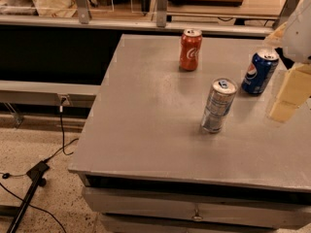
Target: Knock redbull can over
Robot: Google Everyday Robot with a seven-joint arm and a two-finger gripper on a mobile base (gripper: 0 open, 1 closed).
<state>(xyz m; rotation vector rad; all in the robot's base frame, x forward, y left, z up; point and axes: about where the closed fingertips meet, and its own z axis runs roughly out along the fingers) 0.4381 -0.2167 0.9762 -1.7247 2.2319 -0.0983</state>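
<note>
Gripper (287, 101) low at the right border of the view, above the right part of the desk (146, 130), partly cut off by the frame; fully open, and touching none of the cans. Nearest to the camera, a pale drawer front (146, 205) under the desk's front edge, with speckled floor (43, 149) to the left, crossed by a thin black cable (61, 130) and a dark bar (24, 198) lying on a slant. Broad bare grey surface from the front edge back to the redbull can (218, 106), and just as much bare surface out to the left edge. Redbull can upright right of the desk's centre, well in from every edge, blue tab up, left of the gripper with an open strip of desk between the two. Farther back and to the right, a dark blue Pepsi can (260, 72), upright, near the redbull can but apart from it, close beside the upper part of the gripper. Farther still and to the left, a red Coca-Cola can (190, 50), upright near the far edge, well apart from both other cans. Beyond the far edge, a dark gap and a long grey rail (121, 24) across the view.
</note>
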